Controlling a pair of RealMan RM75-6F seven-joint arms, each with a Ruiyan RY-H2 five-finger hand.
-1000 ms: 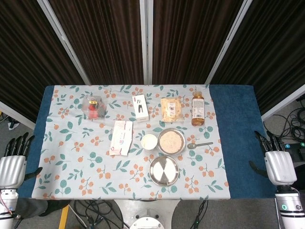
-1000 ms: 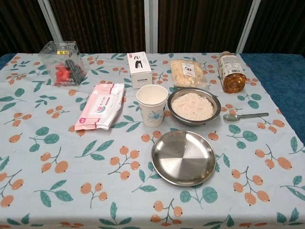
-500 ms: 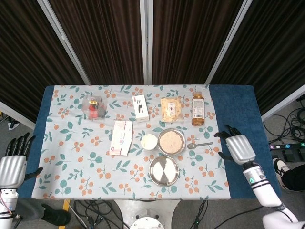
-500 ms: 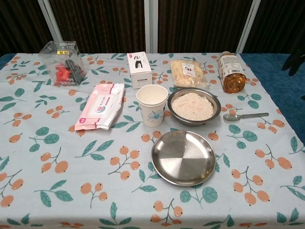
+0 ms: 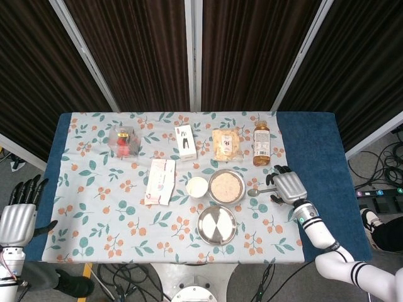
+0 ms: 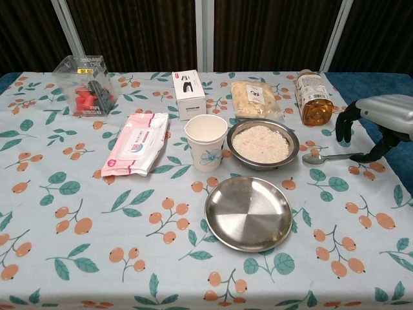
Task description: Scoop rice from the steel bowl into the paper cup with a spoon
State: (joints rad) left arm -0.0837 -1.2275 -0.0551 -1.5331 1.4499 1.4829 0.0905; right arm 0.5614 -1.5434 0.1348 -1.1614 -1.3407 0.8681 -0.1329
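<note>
A steel bowl full of rice stands mid-table, with the white paper cup just to its left. A metal spoon lies on the cloth right of the bowl, handle pointing right. My right hand hovers over the spoon's handle end, fingers apart and curved downward, holding nothing. My left hand hangs off the table's left edge, fingers spread upward and empty; the chest view does not show it.
An empty steel plate sits in front of the bowl. A wet-wipe pack, a small white box, a snack bag, an amber bottle and a clear box of red items stand behind or to the left of the bowl.
My right hand has swept in from beyond the table's right edge to above the spoon's handle. The left hand and all objects have stayed put.
</note>
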